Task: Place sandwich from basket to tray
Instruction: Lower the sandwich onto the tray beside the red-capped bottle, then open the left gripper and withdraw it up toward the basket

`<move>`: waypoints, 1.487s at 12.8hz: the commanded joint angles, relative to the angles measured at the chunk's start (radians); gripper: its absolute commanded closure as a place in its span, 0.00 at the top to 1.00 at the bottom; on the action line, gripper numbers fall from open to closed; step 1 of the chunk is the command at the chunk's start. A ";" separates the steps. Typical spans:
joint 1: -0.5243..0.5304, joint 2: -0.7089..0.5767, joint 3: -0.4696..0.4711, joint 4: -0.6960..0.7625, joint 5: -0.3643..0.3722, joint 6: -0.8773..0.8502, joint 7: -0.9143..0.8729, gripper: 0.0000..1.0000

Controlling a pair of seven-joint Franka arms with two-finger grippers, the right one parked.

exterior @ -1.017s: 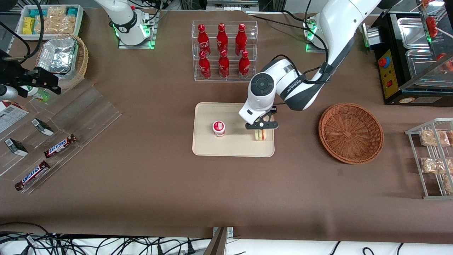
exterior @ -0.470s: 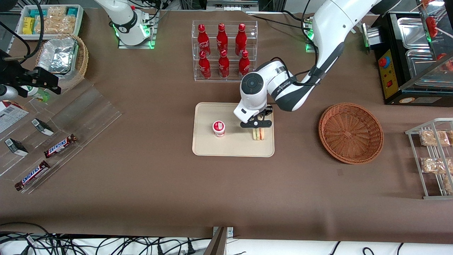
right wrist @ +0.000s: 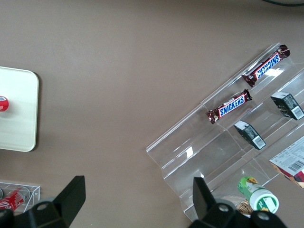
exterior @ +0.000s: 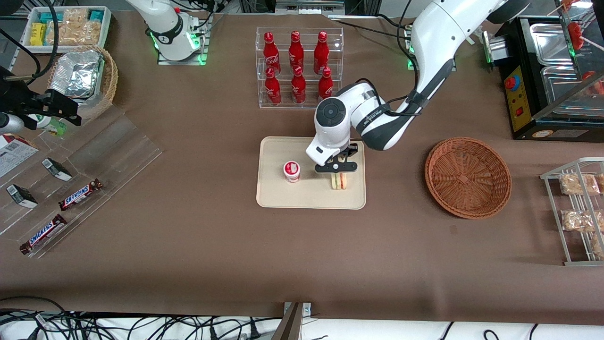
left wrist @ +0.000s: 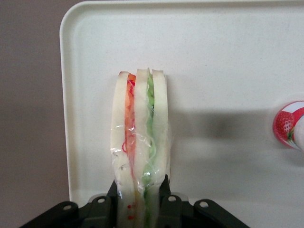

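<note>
My gripper (exterior: 339, 172) hangs over the cream tray (exterior: 283, 198), shut on the wrapped sandwich (exterior: 339, 181), which points down toward the tray beside a small strawberry yogurt cup (exterior: 291, 171). In the wrist view the sandwich (left wrist: 140, 142) stands edge-on with red and green filling layers, and the two black fingers (left wrist: 164, 190) press its bread sides. The tray (left wrist: 228, 57) lies under it. The reddish-brown basket (exterior: 468, 177) sits empty toward the working arm's end of the table.
A clear rack of red cola bottles (exterior: 296, 66) stands farther from the front camera than the tray. Snickers bars (exterior: 80, 194) lie on a clear display toward the parked arm's end. A wire shelf of bagged snacks (exterior: 578, 208) stands past the basket.
My gripper has carried the sandwich along the tray toward the yogurt cup, away from the basket, and a little lower.
</note>
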 commanded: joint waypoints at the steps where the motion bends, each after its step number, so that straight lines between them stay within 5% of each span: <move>1: -0.020 0.017 0.014 0.032 0.029 -0.012 -0.018 0.34; 5: -0.019 0.017 0.018 0.031 0.029 -0.012 -0.018 0.46; 8: -0.019 0.014 0.028 0.032 0.029 -0.014 -0.017 0.93; 9: -0.013 0.008 0.028 0.034 0.029 -0.018 -0.017 1.00; 19: 0.073 -0.067 0.013 0.176 0.002 -0.253 -0.012 1.00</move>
